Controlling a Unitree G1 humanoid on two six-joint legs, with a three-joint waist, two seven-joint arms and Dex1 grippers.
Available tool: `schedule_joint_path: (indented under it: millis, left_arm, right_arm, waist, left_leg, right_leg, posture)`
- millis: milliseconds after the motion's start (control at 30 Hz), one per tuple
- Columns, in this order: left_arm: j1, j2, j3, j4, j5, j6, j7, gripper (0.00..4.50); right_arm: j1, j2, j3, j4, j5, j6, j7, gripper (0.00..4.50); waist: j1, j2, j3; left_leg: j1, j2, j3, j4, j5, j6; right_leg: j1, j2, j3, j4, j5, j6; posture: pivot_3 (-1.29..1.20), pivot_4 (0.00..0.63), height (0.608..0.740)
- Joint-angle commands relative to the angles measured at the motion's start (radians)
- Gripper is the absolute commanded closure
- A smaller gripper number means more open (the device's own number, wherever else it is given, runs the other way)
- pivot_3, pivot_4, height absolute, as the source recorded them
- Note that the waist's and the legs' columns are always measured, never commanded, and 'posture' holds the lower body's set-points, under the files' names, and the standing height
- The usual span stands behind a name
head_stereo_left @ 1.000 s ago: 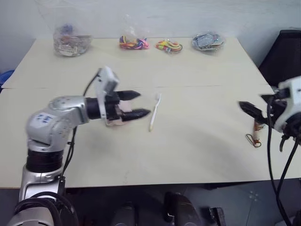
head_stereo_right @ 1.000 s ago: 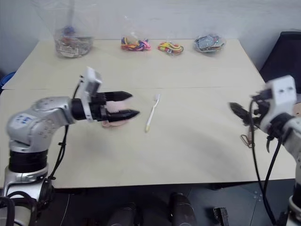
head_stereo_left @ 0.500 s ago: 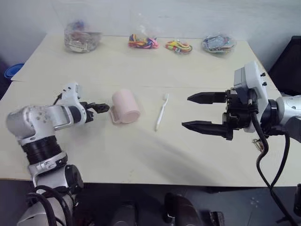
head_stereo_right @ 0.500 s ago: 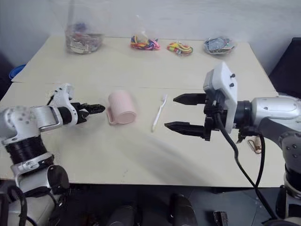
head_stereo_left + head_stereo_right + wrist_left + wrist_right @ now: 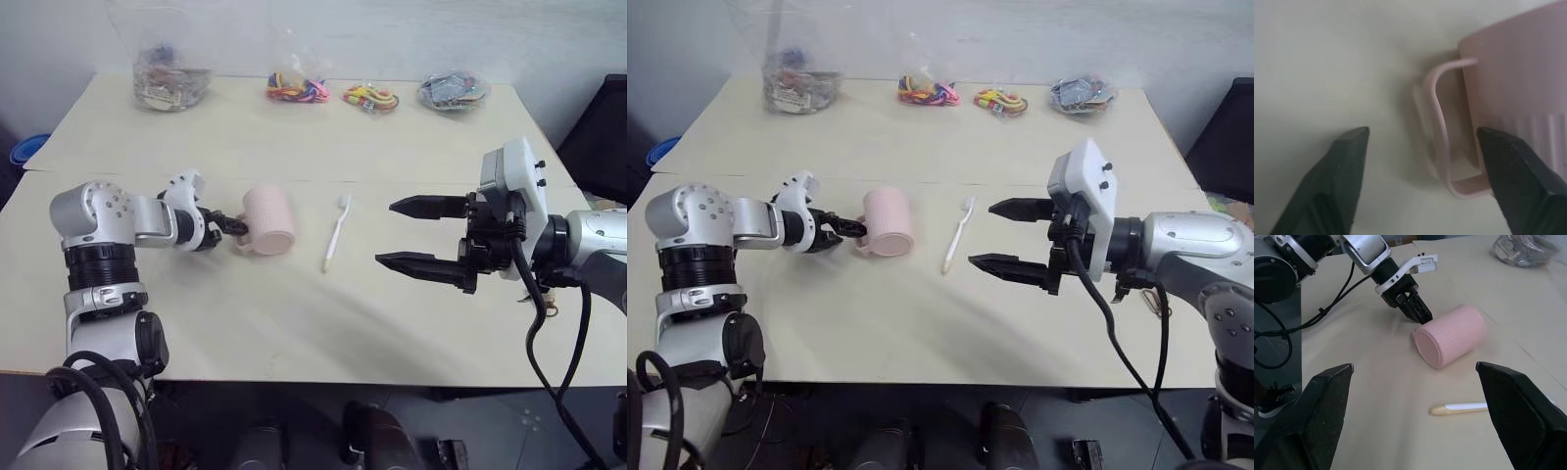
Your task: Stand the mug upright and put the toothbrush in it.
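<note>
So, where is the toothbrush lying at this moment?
The toothbrush lies flat on the table near its middle, between the tipped mug and the right gripper.

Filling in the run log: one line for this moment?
mug: on its side | toothbrush: on table | left gripper: open at handle | right gripper: open, empty

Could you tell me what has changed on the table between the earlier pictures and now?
The left gripper has dropped to the table and closed in on the mug, its open fingers now either side of the handle, not yet gripping. The right gripper has swung in from the right edge and hovers open beside the toothbrush. The mug, on its side, and the toothbrush have not moved.
</note>
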Motion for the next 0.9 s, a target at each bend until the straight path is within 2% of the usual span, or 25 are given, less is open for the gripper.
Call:
schedule_joint_path:
  millis: [33,267,367,433,500,600,700,733,833,900]
  left_arm:
    - [-0.009,0.024,-0.099,0.049,-0.050,0.021,-0.051,2.23]
    - [-0.030,0.051,-0.143,0.086,-0.038,0.021,-0.085,4.45]
    - [-0.036,0.046,-0.114,0.095,-0.039,0.021,-0.081,4.48]
    - [-0.046,0.022,-0.037,0.065,-0.016,0.014,-0.058,4.48]
    - [-0.036,-0.003,0.023,-0.030,-0.006,-0.089,-0.052,4.48]
    - [0.046,0.015,-0.049,-0.233,0.063,-0.328,-0.094,4.48]
    - [0.164,-0.027,-0.069,-0.403,0.143,-0.607,-0.090,4.48]
    - [0.215,-0.031,-0.109,-0.450,0.196,-0.734,-0.105,4.48]
    - [0.344,-0.085,-0.172,-0.501,0.311,-1.017,-0.095,4.48]
    - [0.420,-0.114,-0.206,-0.469,0.388,-1.176,-0.077,4.48]
  right_arm:
    - [0.002,0.002,-0.039,-0.032,0.028,-0.030,-0.017,0.32]
    - [0.018,-0.008,-0.036,-0.041,0.031,-0.043,-0.038,0.32]
    - [0.032,-0.016,-0.036,-0.048,0.025,-0.049,-0.035,0.32]
    - [0.040,-0.016,-0.036,-0.047,0.021,-0.051,-0.038,0.32]
    - [0.049,-0.011,-0.036,-0.045,0.015,-0.052,-0.048,0.32]
    - [0.062,-0.001,-0.029,-0.043,0.008,-0.054,-0.070,0.32]
    - [0.080,0.018,-0.012,-0.039,-0.009,-0.068,-0.094,0.32]
    - [0.082,0.026,-0.003,-0.035,-0.023,-0.075,-0.103,0.32]
    - [0.077,0.050,0.013,-0.012,-0.048,-0.084,-0.124,0.32]
    - [0.074,0.060,0.013,-0.002,-0.043,-0.081,-0.124,0.32]
  waist:
    - [-0.002,0.000,0.000]
    - [-0.002,0.000,0.000]
    - [-0.003,0.000,0.000]
    - [-0.004,0.000,0.000]
    - [-0.002,-0.001,0.001]
    - [-0.005,-0.002,0.001]
    - [-0.006,-0.001,0.001]
    - [-0.006,-0.001,0.001]
    - [-0.004,-0.001,0.001]
    - [-0.002,-0.001,0.001]
  left_leg:
    - [0.000,0.000,0.000,0.000,0.000,0.000]
    - [0.000,0.000,0.004,0.000,0.000,0.000]
    - [0.000,0.000,0.008,0.000,0.000,0.000]
    - [0.000,0.001,0.008,0.000,0.000,0.000]
    - [-0.001,0.001,0.008,0.000,0.000,0.000]
    - [-0.002,0.002,0.008,0.000,0.000,0.000]
    - [-0.002,0.003,0.009,-0.002,0.000,0.000]
    - [-0.001,0.003,0.010,-0.002,0.000,0.000]
    - [0.000,0.003,0.011,-0.002,0.000,0.000]
    - [0.000,0.003,0.012,-0.001,0.000,0.000]
  right_leg:
    - [0.000,0.000,0.000,0.000,0.000,0.000]
    - [0.000,0.001,0.000,0.000,0.000,0.000]
    - [0.000,0.001,0.000,0.000,0.000,0.000]
    - [0.000,0.001,0.000,0.000,0.000,0.000]
    - [0.000,0.001,0.000,0.000,0.000,0.000]
    - [-0.001,0.001,0.000,-0.001,0.000,0.000]
    - [-0.002,0.001,0.000,-0.002,0.000,0.000]
    - [-0.002,0.001,0.000,-0.003,0.000,0.000]
    - [-0.002,0.001,0.000,-0.002,0.000,0.000]
    - [-0.002,0.001,0.001,-0.002,0.000,0.000]
  posture:
    - [0.00,0.150,0.740]
    - [0.00,0.150,0.740]
    - [0.00,0.150,0.740]
    - [0.00,0.150,0.740]
    - [0.00,0.150,0.740]
    - [0.00,0.150,0.740]
    - [0.00,0.150,0.740]
    - [0.00,0.150,0.740]
    - [0.00,0.150,0.740]
    - [0.00,0.150,0.740]
